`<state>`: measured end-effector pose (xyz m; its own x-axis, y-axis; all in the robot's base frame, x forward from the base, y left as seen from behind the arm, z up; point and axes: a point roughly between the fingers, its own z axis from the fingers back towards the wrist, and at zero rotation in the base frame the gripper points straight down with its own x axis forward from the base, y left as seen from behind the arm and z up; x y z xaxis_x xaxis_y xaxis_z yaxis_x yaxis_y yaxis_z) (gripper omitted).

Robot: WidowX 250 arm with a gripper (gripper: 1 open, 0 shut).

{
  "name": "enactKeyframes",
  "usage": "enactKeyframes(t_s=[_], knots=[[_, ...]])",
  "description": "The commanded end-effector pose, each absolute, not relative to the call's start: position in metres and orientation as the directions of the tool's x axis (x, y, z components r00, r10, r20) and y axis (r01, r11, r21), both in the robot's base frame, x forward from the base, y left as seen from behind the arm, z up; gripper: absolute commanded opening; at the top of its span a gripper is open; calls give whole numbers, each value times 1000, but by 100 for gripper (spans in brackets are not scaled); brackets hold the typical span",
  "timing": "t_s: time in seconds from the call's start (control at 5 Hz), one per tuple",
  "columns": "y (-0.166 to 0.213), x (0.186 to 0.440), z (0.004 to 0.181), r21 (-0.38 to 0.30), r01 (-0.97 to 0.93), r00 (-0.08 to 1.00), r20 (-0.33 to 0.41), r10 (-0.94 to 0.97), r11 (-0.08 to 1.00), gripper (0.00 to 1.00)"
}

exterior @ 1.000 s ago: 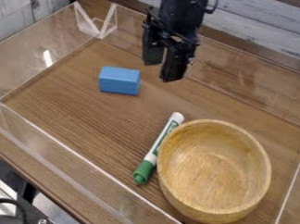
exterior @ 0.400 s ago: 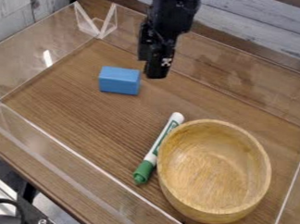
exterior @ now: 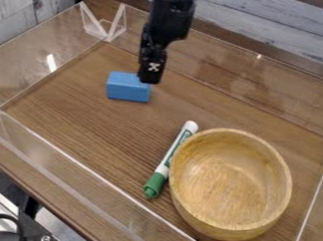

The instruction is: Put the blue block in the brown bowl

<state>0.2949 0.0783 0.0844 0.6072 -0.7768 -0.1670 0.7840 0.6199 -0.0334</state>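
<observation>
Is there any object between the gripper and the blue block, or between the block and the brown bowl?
Nothing visible separates the gripper from the blue block; it hangs just above the block's right end. Between the block and the brown bowl lies a green-and-white marker, beside the bowl's left rim, low on the table.

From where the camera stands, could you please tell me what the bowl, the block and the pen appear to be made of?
The brown bowl looks like light wood with a smooth finish: grain lines show on its thick rim. The blue block has plain, even, matte faces, possibly painted wood or plastic; the picture leaves it open. The marker pen appears to be smooth plastic, white barrel with one green end.
</observation>
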Motion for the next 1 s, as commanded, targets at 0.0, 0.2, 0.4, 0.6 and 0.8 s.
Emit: enactKeyframes(t_s=[0.0, 0.2, 0.4, 0.6, 0.8], knots=[[93, 298, 91, 6, 806, 586, -151, -796, 592, 100], [103, 296, 83, 2, 810, 580, -150, -801, 586, 100], [108, 296, 75, 4, 813, 577, -148, -803, 583, 100], [110, 297, 70, 10, 816, 574, -146, -806, 579, 100], [113, 297, 68, 17, 818, 571, -145, -808, 575, 100]])
